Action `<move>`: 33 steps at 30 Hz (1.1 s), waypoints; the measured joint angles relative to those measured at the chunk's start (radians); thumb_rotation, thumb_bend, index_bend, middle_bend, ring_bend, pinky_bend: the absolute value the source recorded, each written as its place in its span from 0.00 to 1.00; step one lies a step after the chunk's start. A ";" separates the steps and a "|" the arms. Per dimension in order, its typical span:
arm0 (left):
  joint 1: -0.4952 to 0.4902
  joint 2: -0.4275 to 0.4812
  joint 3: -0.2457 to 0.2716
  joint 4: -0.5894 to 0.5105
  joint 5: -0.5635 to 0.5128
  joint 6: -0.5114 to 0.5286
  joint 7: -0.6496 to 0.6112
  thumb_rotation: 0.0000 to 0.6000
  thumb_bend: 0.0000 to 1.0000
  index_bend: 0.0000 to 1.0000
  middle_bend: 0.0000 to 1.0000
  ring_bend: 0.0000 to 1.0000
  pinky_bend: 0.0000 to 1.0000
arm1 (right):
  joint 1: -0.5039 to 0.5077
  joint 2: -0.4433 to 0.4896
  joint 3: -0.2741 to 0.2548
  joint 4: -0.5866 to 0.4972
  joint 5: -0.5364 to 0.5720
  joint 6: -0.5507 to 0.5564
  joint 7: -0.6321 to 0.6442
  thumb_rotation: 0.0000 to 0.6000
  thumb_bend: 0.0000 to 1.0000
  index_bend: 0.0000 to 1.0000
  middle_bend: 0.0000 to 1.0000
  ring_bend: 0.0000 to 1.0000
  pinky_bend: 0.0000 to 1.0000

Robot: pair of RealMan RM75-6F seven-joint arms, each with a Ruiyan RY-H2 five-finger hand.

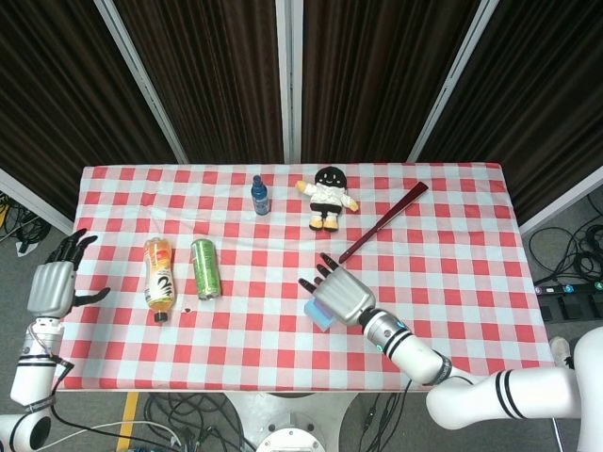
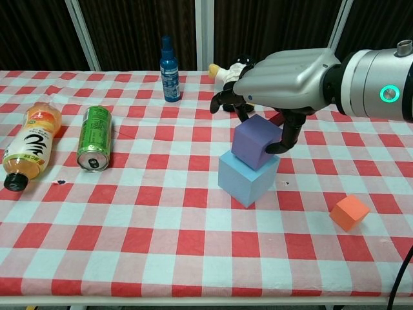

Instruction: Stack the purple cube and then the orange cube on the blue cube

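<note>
In the chest view the purple cube [image 2: 254, 143] sits slightly tilted on top of the larger blue cube [image 2: 245, 179] at mid-table. My right hand [image 2: 284, 82] hovers over it, thumb and fingers still gripping its sides. In the head view that right hand [image 1: 337, 297] covers the purple cube, and only a corner of the blue cube [image 1: 320, 320] shows. The orange cube [image 2: 349, 212] lies alone on the cloth to the right, near the front edge. My left hand [image 1: 55, 282] hangs open off the table's left edge, holding nothing.
An orange juice bottle [image 2: 29, 145] and a green can [image 2: 95, 137] lie on their sides at the left. A blue spray bottle [image 2: 170, 61] stands and a plush doll [image 1: 327, 196] lies at the back. A dark red stick [image 1: 382, 222] lies diagonally behind my right hand.
</note>
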 measured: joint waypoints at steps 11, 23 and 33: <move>0.001 0.002 -0.002 -0.002 0.002 0.003 -0.013 1.00 0.09 0.23 0.18 0.13 0.25 | 0.025 -0.018 -0.008 -0.021 0.074 0.042 -0.036 1.00 0.18 0.13 0.46 0.17 0.04; 0.001 0.003 -0.001 -0.001 0.002 0.001 -0.020 1.00 0.09 0.23 0.18 0.13 0.25 | 0.051 -0.023 -0.020 -0.016 0.113 0.040 -0.042 1.00 0.14 0.13 0.43 0.16 0.03; 0.001 0.002 -0.001 0.000 0.001 0.000 -0.019 1.00 0.09 0.23 0.18 0.13 0.25 | 0.067 -0.026 -0.018 -0.004 0.141 0.030 -0.015 1.00 0.01 0.10 0.26 0.06 0.00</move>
